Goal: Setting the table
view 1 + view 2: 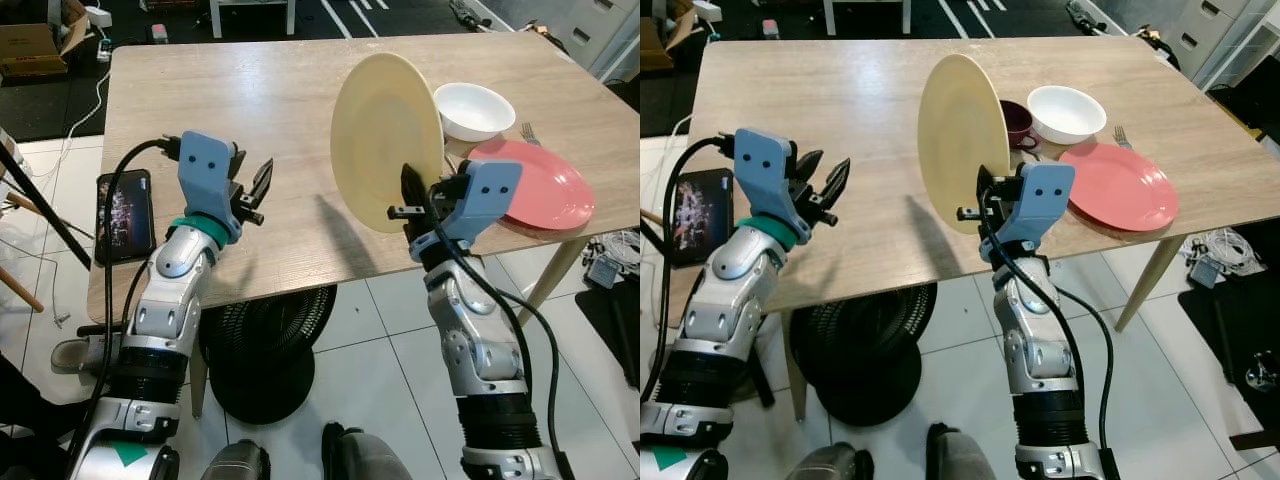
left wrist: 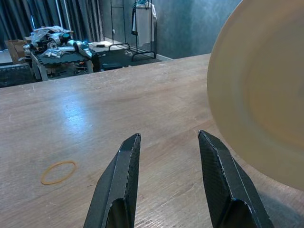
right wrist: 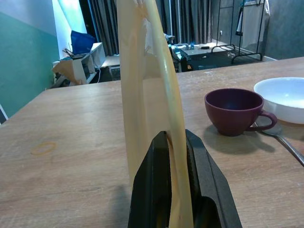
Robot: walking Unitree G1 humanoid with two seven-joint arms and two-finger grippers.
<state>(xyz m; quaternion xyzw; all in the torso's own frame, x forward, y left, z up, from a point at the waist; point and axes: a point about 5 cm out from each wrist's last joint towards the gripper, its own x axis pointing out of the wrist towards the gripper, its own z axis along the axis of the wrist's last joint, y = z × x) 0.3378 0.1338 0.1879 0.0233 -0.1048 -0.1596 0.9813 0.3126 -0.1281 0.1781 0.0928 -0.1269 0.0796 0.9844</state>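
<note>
A cream plate is held upright on its edge above the wooden table, its lower rim pinched by my right gripper, which is shut on it; in the right wrist view the cream plate rises between the fingers. My left gripper hovers open over the table's near left part, apart from the plate, with nothing between its fingers. To the right lie a pink plate, a white bowl, a dark purple cup and a fork.
A phone or tablet lies at the table's left edge. A rubber band rests on the wood. A black fan stands under the table on the tiled floor. Cardboard boxes and cables lie at far left.
</note>
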